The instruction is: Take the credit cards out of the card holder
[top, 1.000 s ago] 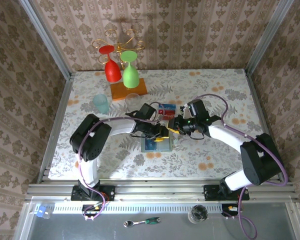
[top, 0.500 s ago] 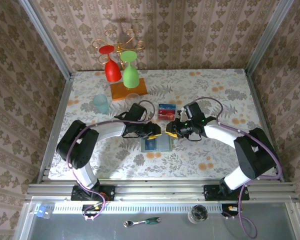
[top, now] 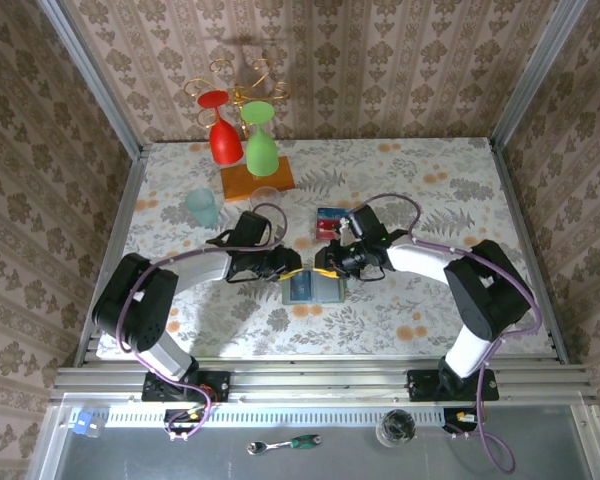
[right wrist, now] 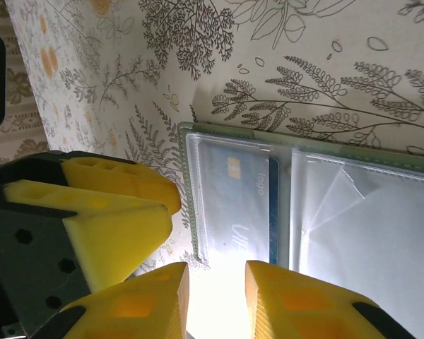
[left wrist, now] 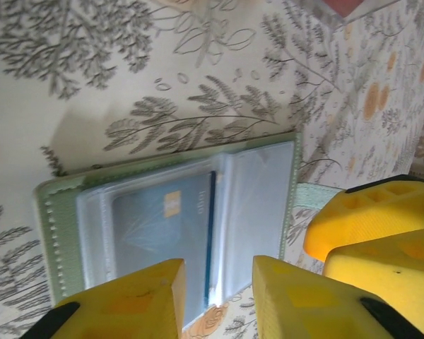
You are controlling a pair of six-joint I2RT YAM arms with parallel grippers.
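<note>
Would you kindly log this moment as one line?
card holder open; blue card in pocket; red cards on table; left gripper open; right gripper open

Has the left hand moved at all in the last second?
Yes. The left hand has slid left along the far edge of the card holder, from near its right corner to its left corner.

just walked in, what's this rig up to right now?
Both arms are working on the open card holder, which lies flat on the table. The left gripper and the right gripper hover close together at its far edge, jaws slightly apart, with nothing visibly clamped. A blue card sits in one clear pocket; the other pocket looks empty. A small pile of mostly red cards lies on the table just beyond the holder, so the emptying looks nearly done.
</note>
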